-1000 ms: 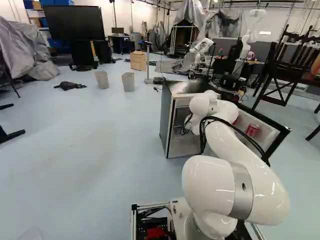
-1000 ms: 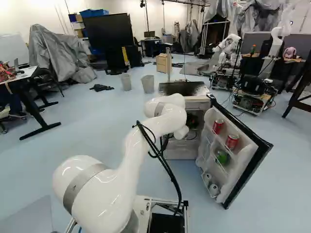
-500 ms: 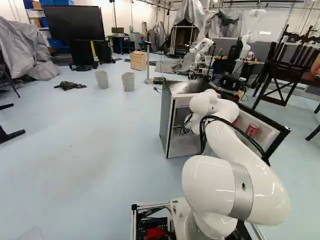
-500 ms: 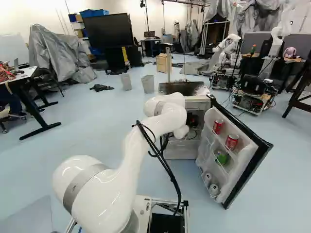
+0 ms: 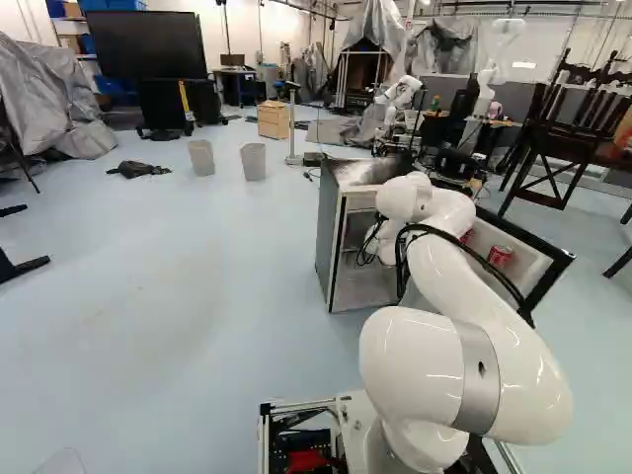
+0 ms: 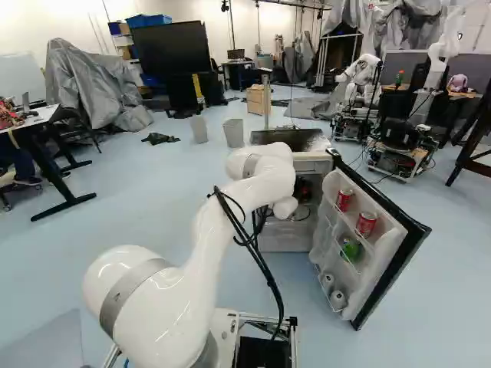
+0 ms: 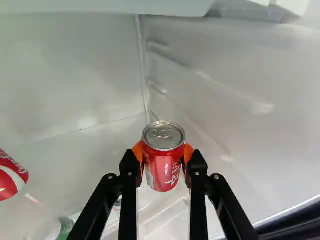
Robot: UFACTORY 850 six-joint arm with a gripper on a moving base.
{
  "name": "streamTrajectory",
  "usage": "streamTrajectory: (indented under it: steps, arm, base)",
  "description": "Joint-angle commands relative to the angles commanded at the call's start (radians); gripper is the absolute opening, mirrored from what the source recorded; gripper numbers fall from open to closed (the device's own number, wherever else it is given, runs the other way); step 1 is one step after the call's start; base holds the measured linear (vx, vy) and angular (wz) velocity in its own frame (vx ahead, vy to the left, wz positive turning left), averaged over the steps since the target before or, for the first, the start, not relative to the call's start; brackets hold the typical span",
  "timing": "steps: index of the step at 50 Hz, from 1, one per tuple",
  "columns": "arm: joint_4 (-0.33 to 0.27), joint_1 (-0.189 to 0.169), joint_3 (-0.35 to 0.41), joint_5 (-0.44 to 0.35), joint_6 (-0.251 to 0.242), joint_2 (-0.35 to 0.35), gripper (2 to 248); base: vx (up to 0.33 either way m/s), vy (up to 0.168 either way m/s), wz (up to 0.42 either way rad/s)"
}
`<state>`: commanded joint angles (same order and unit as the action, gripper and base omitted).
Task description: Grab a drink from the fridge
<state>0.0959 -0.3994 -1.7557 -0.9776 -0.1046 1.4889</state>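
Note:
In the wrist view my gripper (image 7: 162, 155) is closed around a red drink can (image 7: 163, 172), orange pads pressed to its two sides. The can is upright, its silver lid showing. Beyond it are the white inner walls (image 7: 75, 75) of the fridge. Another red can (image 7: 10, 176) lies in view off to one side, away from the fingers. The fridge (image 5: 331, 247) stands with its door (image 6: 399, 261) swung open, and my arm reaches into it. The base views do not show the gripper clearly.
The door racks hold red cans (image 6: 366, 224), a green item (image 6: 350, 249) and silver-ended cans (image 6: 337, 299). A shelf edge (image 7: 100, 7) crosses the fridge interior in the wrist view. Another robot (image 6: 359, 77) stands beyond the fridge, with two bins (image 5: 253, 161) farther off.
The forearm and wrist have shifted slightly inside the fridge opening, while the base has stayed put. A red patch now shows in the opening in the right base view, where it was dark.

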Motion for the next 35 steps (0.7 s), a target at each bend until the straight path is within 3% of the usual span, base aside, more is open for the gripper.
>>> streamTrajectory:
  steps: [35]
  arm:
    - [0.0, -0.002, 0.31, 0.0, 0.0, -0.191, 97]
  base:
    - [0.0, 0.0, 0.0]
